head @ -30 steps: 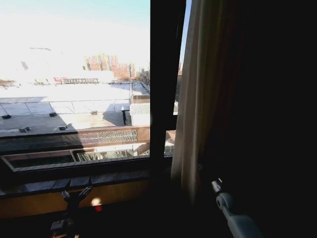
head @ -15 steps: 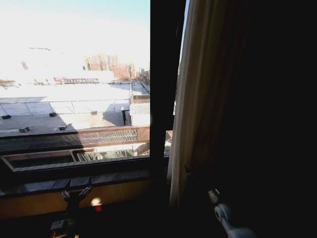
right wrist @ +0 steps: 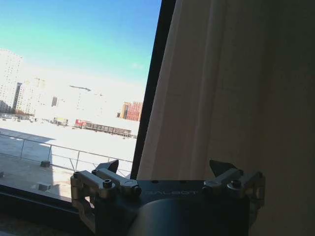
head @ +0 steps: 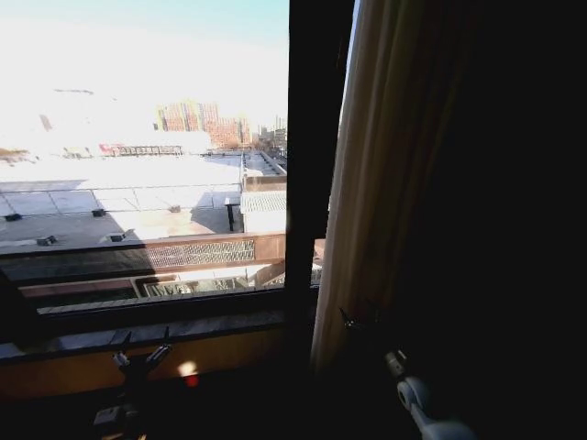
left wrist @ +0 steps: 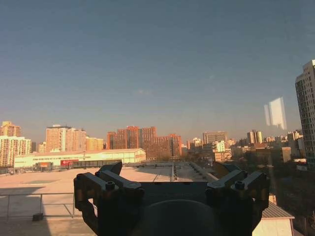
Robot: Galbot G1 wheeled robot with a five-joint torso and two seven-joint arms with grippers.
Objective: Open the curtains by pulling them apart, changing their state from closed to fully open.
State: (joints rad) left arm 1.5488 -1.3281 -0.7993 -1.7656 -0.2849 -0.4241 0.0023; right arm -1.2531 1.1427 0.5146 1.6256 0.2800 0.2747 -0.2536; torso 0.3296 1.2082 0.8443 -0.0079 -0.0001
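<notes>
Right tool [right wrist: 167, 174] spread wide, empty, beside sheer curtain [head: 385, 183]; left tool [head: 139, 353] released, low by sill. Fabric light, limp; pinch pleated edge.

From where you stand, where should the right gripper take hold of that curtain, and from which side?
Probably the curtain's free lit edge, low down near the right gripper. Come from the window side, jaws straddling the edge: the pleats hang vertically and the gripper stands open beside it.
</notes>
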